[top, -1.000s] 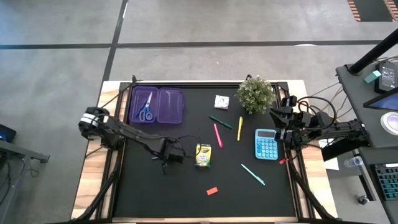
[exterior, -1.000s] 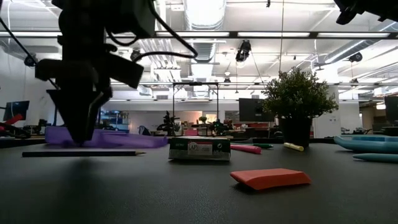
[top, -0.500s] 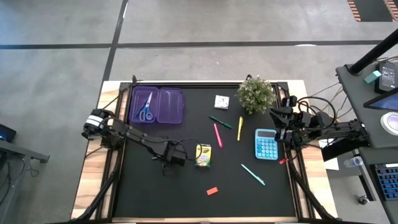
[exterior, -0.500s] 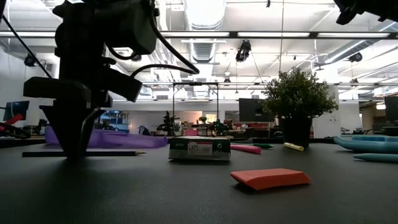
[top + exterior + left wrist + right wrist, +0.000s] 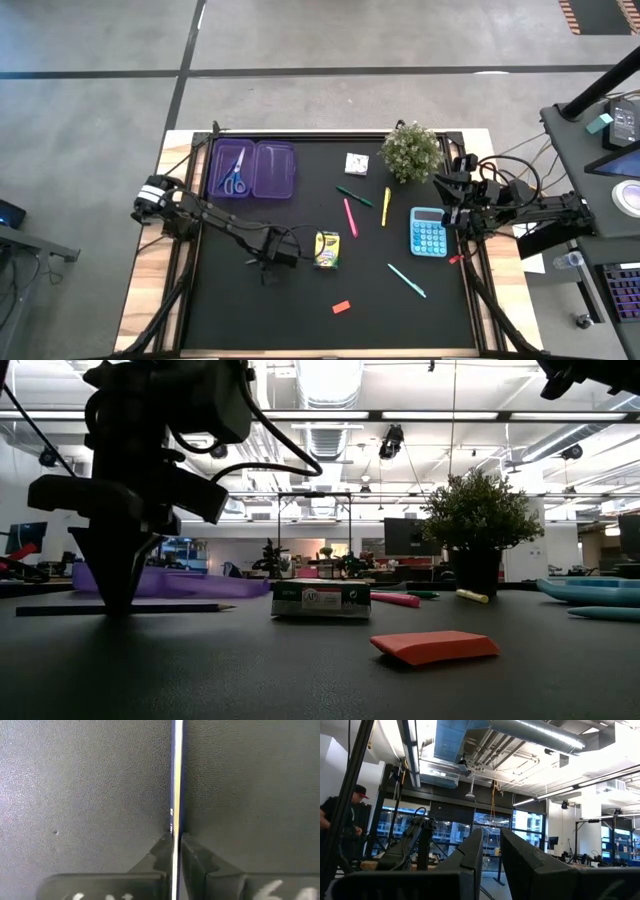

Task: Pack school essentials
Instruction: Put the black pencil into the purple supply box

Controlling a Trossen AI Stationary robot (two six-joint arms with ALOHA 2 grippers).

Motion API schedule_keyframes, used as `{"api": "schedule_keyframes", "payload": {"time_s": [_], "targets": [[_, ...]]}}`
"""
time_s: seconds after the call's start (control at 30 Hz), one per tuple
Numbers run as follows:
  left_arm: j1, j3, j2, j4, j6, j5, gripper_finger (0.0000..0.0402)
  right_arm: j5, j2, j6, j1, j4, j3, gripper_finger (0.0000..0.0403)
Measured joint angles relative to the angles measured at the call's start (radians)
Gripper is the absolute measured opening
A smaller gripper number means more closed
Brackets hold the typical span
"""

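A dark blue pencil is clamped flat on the dark bench, just left of the yellow-green crayon box, which lies flat. Blue-handled scissors are seen inside the purple case. Pink, green and yellow pens are scattered mid-bench, a teal pen nearer the front. A red eraser lies at the front, a white pad at the back.

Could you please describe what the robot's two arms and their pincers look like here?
Both arms are dark, jointed and trailed by loose black cables. The left arm has a white band near its base. The left pincer and right pincer each have two dark, wedge-shaped fingers.
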Motion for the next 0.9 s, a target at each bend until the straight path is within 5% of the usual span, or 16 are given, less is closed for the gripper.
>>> {"api": "schedule_keyframes", "payload": {"time_s": [0.23,0.5,0.9], "targets": [[0.049,-0.001,-0.124,-0.015,-0.086,-0.132,0.0002,0.000,0.000,0.000,0.000,0.000,0.000,0.0057],[0.241,-0.009,-0.311,-0.139,-0.241,-0.259,0.0002,0.000,0.000,0.000,0.000,0.000,0.000,0.0057],[0.621,-0.023,-0.396,-0.176,-0.068,-0.422,0.0002,0.000,0.000,-0.008,0.000,0.000,0.000,0.0057]]}}
